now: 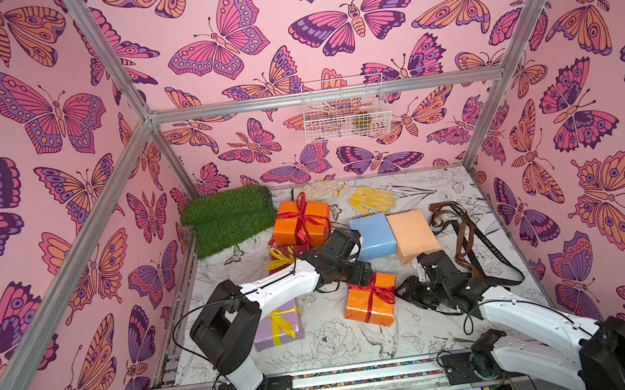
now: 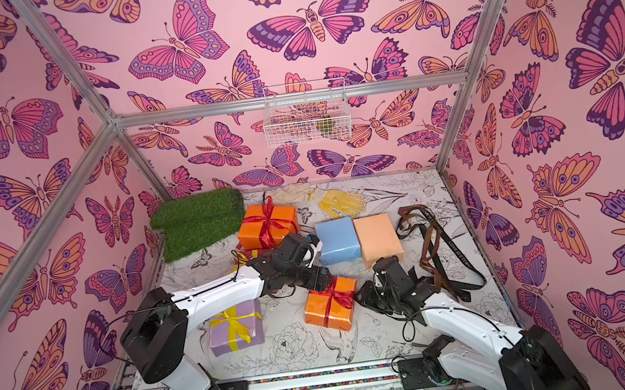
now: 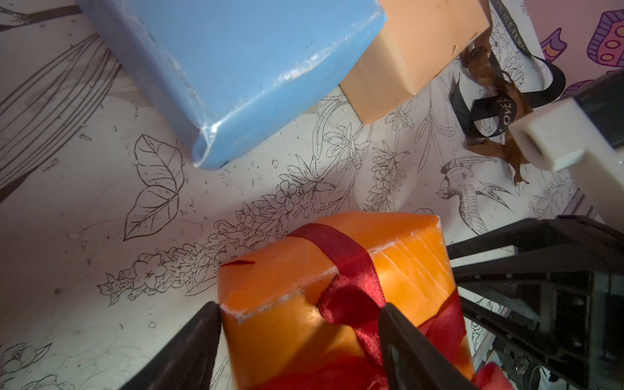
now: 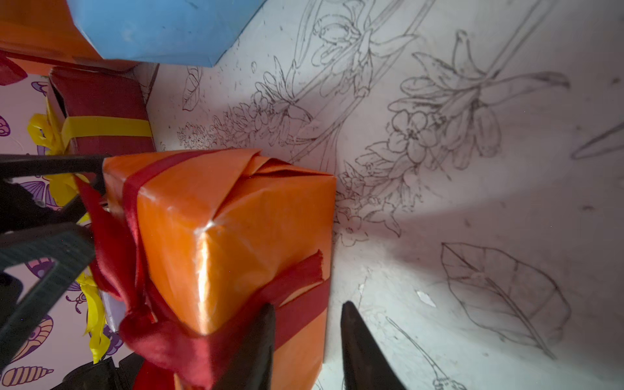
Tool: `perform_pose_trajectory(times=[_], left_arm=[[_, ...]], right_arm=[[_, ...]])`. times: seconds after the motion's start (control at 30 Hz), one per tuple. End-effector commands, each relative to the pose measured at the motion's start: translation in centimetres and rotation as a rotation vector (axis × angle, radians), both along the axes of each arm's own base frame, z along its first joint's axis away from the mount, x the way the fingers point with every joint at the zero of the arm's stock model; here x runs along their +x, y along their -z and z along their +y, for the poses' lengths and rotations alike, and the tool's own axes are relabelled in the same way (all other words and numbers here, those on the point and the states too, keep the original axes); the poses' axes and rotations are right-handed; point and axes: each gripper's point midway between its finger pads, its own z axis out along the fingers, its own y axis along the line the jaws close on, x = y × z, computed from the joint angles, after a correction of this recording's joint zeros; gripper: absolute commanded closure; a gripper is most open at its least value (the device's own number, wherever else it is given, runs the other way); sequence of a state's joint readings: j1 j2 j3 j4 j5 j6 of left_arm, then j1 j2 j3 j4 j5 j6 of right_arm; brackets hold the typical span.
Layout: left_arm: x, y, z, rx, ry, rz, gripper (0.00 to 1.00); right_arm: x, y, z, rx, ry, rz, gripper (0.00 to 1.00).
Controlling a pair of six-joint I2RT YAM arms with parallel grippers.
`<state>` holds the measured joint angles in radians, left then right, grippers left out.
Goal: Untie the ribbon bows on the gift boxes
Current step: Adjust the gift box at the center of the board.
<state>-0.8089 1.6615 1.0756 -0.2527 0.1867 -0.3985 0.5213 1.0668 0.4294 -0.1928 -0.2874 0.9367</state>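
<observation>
Right pincer [image 4: 308, 307] sits part-open at bottom centre of its wrist view, nothing clamped yet afaict. The loose tail of the red ribbon bow [image 4: 297, 270] lies just above it on the near orange gift box [image 4: 236, 219]. Left pincer [image 3: 300, 305], spread wide, straddles the knot.

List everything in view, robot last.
Orange boxes: two, orange, by turf, between arms.
Red box: one, dark red, by far orange.
Lilac box: one, lilac, near left.
Blue box: one, light blue, centre.
Peach box: one, peach, beside blue.
Red ribbons: two, red, tied on orange boxes.
Yellow ribbons: two, yellow, tied on red, lilac boxes.
Loose ribbons: two, brown and black, right.
Gloves: two, yellow and cream, far edge.
Turf: one, green, far left.
Basket: one, white, back wall.
Arms: two, white-black, near rail.
Claws: two, black, open at near orange box.
</observation>
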Motion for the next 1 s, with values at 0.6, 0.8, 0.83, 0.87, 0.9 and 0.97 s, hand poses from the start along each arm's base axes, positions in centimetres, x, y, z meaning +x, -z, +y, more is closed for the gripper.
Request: perform_pose_trajectory(times=[0.6, 0.8, 0.83, 0.87, 0.9, 0.97], left_arm=[[-1.6, 1.7, 3.5, 0.049, -0.062, 0.027, 0.24], [-1.7, 2.0, 3.6, 0.053, -0.059, 0.036, 0.24], [-1.7, 2.0, 3.6, 0.052, -0.060, 0.036, 0.24], [-1.7, 2.0, 3.6, 0.053, -0.060, 0.037, 0.24], [-1.7, 2.0, 3.6, 0.051, -0.060, 0.036, 0.24], [-1.7, 1.9, 3.7, 0.050, -0.064, 0.035, 0.25]], right_arm=[[4.0, -1.3, -1.5, 0.017, 0.152, -0.050, 0.40], [4.1, -1.3, -1.4, 0.057, 0.182, -0.050, 0.51], [4.1, -1.3, -1.4, 0.059, 0.187, -0.051, 0.53], [4.1, -1.3, -1.4, 0.062, 0.189, -0.054, 0.53], [4.2, -1.3, -1.3, 0.066, 0.189, -0.054, 0.53], [4.2, -1.1, -1.1, 0.083, 0.194, -0.041, 0.52]])
